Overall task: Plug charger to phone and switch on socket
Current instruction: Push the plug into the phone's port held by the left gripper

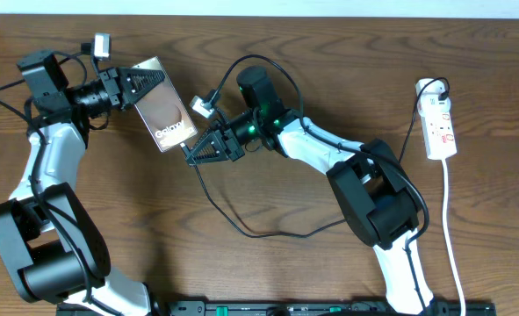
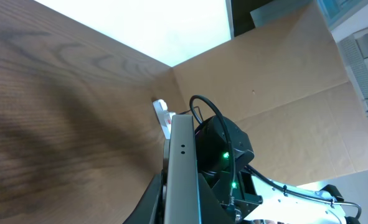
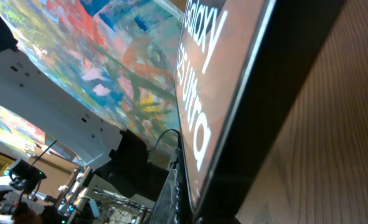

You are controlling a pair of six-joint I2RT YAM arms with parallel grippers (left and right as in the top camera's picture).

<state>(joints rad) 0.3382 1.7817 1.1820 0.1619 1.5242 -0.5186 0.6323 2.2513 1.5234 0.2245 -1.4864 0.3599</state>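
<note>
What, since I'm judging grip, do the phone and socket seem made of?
Phone: probably glossy glass front; the right wrist view shows white lettering on its flat, brownish face. Socket: likely smooth white plastic, given its even moulded look.

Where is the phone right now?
In the overhead view the phone sits at the table's upper left, its top end between the fingers of the left gripper, with the right gripper at its lower edge.

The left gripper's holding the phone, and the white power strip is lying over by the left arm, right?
Not quite. The left gripper does hold the phone, but the power strip lies at the far right, past the right arm, as the overhead view shows.
</note>
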